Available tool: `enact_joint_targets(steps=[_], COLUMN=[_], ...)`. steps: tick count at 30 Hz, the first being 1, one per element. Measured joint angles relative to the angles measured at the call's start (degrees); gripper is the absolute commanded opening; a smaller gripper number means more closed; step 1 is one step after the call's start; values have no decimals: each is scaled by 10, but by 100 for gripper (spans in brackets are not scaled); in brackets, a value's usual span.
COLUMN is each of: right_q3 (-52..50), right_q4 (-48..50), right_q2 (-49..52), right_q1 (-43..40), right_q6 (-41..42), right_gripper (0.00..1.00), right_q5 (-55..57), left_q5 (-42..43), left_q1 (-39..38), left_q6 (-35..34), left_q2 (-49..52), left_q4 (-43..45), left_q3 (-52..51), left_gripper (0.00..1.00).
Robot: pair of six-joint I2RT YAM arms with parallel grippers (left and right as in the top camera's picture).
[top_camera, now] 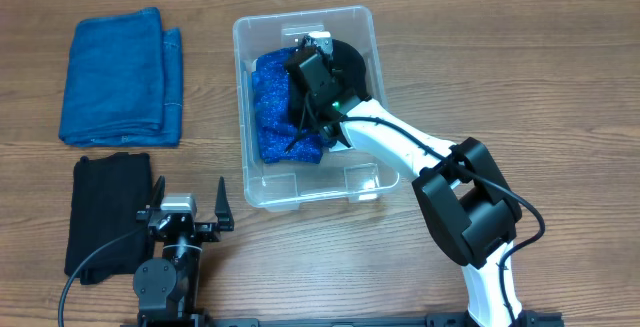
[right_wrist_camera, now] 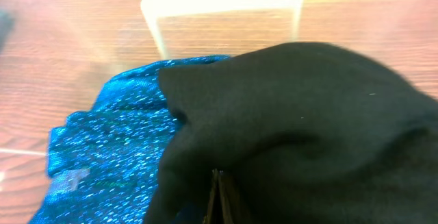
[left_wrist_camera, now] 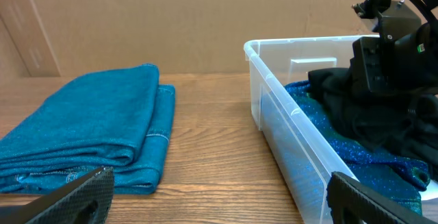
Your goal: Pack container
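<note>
The clear container (top_camera: 262,182) stands mid-table; its near wall (left_wrist_camera: 287,142) shows in the left wrist view. Inside lies a sparkly blue cloth (top_camera: 272,102) (right_wrist_camera: 109,142) with a black cloth (top_camera: 350,67) (right_wrist_camera: 308,128) bunched on top of it. My right gripper (top_camera: 318,45) (right_wrist_camera: 216,176) reaches down into the bin, its jaws pressed together on the black cloth. A white label (right_wrist_camera: 219,5) shows through the bin's floor. My left gripper (top_camera: 190,189) (left_wrist_camera: 219,203) rests wide open near the front edge, holding nothing, left of the bin.
A folded teal cloth (top_camera: 120,75) (left_wrist_camera: 89,128) lies at the back left. Near the front left, beside the left arm, lies a folded black cloth (top_camera: 105,212). The right arm (top_camera: 470,202) crosses the bin's right side.
</note>
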Motion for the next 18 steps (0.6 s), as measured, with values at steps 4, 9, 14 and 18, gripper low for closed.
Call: enact_joint_targets(steps=[4, 9, 14, 18], right_q3=[0, 0, 14, 0], right_q4=[-8, -49, -133, -179], right_q2=[-12, -87, -170, -175], right_q1=[3, 3, 2, 2], right_q6=[-23, -38, -32, 10], right_gripper=[5, 5, 5, 5], right_q5=[34, 49, 23, -30], left_q5=[0, 0, 0, 0], left_q1=[0, 0, 0, 0], left_q6=[0, 0, 0, 0], left_q2=[0, 0, 0, 0], left_q4=[0, 0, 0, 0], left_q3=[0, 0, 0, 0], left_gripper=[100, 100, 100, 100])
